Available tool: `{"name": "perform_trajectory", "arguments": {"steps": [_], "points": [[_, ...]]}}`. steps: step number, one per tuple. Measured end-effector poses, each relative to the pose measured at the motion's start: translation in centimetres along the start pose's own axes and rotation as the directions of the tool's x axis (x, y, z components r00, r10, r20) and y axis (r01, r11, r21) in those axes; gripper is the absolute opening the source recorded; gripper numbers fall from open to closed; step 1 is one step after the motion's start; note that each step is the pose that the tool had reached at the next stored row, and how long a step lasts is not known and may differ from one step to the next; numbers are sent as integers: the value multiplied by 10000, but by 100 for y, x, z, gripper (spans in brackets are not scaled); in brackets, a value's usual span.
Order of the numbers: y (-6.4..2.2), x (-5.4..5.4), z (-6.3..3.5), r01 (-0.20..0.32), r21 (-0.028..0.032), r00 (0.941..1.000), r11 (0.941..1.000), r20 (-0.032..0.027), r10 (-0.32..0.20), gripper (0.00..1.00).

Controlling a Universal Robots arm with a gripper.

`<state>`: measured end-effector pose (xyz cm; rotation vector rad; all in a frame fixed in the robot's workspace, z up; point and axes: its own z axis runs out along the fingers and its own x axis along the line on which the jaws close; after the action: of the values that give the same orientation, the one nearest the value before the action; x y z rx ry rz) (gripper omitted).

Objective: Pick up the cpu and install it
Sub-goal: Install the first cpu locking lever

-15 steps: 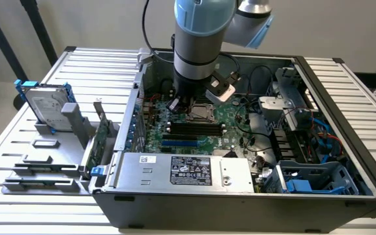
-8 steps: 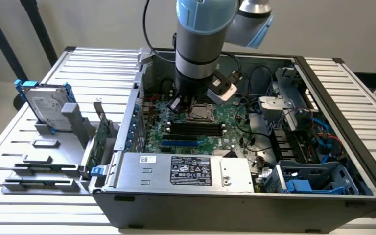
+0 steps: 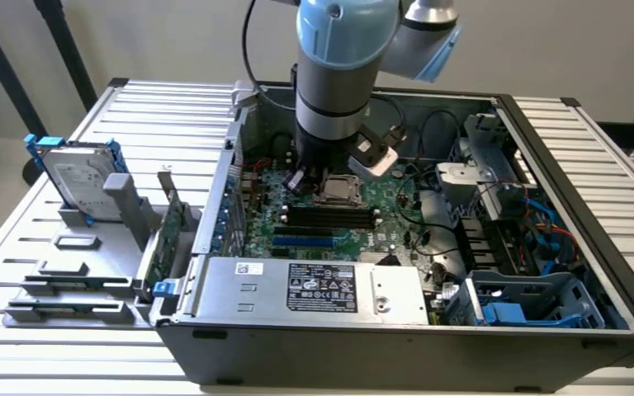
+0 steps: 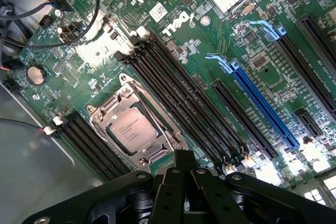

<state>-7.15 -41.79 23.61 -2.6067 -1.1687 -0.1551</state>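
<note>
The cpu (image 4: 132,129) lies flat in its metal socket frame (image 4: 157,148) on the green motherboard (image 4: 210,40), beside the black memory slots (image 4: 178,98); the gripper (image 4: 181,174) hangs just above it, jaws pressed together on nothing; the open computer case (image 3: 581,330) rests on a white slatted table (image 3: 86,363); a hard drive (image 3: 75,177) stands on a grey rack (image 3: 75,280); pale wall behind.

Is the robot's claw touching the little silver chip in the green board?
Apart. In the wrist view the shut gripper holds nothing, and a strip of socket frame and green motherboard shows between its tips and the cpu lying in its socket.
</note>
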Motion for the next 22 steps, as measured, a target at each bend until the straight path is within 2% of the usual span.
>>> {"name": "perform_trajectory", "arguments": {"steps": [6,22], "points": [[-38,-56,107,11,-27,10000,10000,-23,-11,11],[-87,-91,320,33,-83,10000,10000,-73,-34,11]]}}
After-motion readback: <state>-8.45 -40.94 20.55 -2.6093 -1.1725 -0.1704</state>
